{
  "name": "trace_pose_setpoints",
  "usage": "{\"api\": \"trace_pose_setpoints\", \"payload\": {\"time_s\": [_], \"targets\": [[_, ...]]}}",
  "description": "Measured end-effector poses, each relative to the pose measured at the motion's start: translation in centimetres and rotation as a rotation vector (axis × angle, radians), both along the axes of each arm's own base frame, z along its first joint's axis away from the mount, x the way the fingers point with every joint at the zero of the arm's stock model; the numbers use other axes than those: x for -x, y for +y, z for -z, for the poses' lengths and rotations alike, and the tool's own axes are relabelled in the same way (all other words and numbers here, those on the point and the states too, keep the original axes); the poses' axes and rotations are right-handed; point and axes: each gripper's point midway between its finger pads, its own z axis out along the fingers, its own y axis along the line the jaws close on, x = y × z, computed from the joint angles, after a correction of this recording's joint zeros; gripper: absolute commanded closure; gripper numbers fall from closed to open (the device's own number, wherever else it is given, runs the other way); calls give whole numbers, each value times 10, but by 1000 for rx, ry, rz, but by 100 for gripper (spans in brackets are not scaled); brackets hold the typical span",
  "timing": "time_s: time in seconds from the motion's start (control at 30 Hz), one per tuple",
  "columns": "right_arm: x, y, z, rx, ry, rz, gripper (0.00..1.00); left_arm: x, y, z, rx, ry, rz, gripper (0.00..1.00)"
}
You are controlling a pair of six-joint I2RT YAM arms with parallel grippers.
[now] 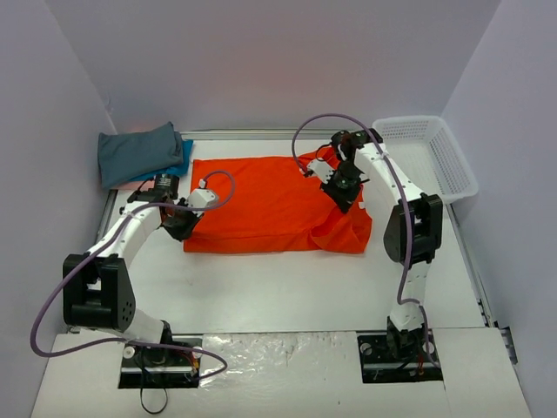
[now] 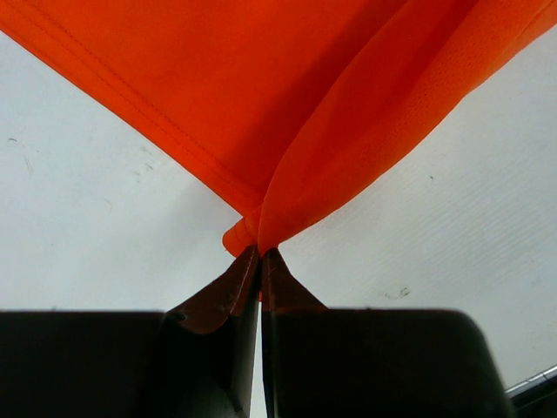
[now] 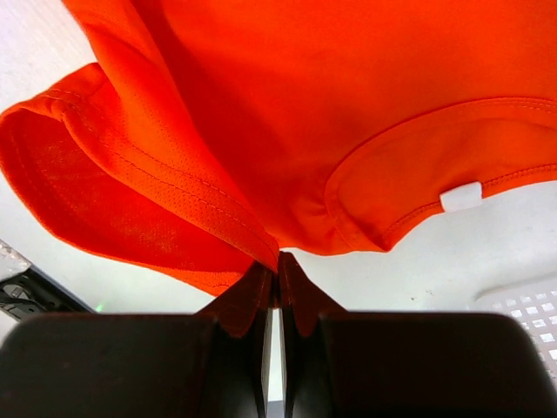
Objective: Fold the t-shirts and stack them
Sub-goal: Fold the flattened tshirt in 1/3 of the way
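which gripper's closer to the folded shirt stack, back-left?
Left. The left gripper pinches the orange t-shirt just in front of the folded stack; the right gripper grips the shirt's opposite side, by the basket.

An orange t-shirt [image 1: 270,205] is spread mostly flat across the middle of the table [image 1: 287,287]. Its near left corner is pinched and drawn up to a point. Its right side is bunched and folded over, with a hemmed edge gathered beside the neckline, where a small white label [image 3: 459,197] is sewn. At the table's far left corner, folded shirts are stacked. A grey-teal t-shirt [image 1: 135,152] is laid on top, with a blue t-shirt [image 1: 184,157] and a pink t-shirt [image 1: 130,185] seen only as edges beneath it.
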Motion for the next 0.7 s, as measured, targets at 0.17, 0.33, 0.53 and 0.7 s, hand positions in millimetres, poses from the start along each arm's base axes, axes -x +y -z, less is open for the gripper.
{"api": "trace_pose_setpoints", "payload": {"time_s": [0.17, 0.33, 0.53, 0.7], "targets": [[-16, -1, 8, 23, -7, 18, 100, -20, 1, 7, -14, 12, -6, 98], [-29, 0, 12, 42, -21, 24, 100, -41, 0, 8, -20, 5, -8, 98], [-44, 2, 16, 50, -36, 28, 100, -55, 0, 16, -25, 22, -9, 98], [-54, 4, 29, 59, -28, 28, 100, -55, 1, 29, -37, 58, -13, 97]]}}
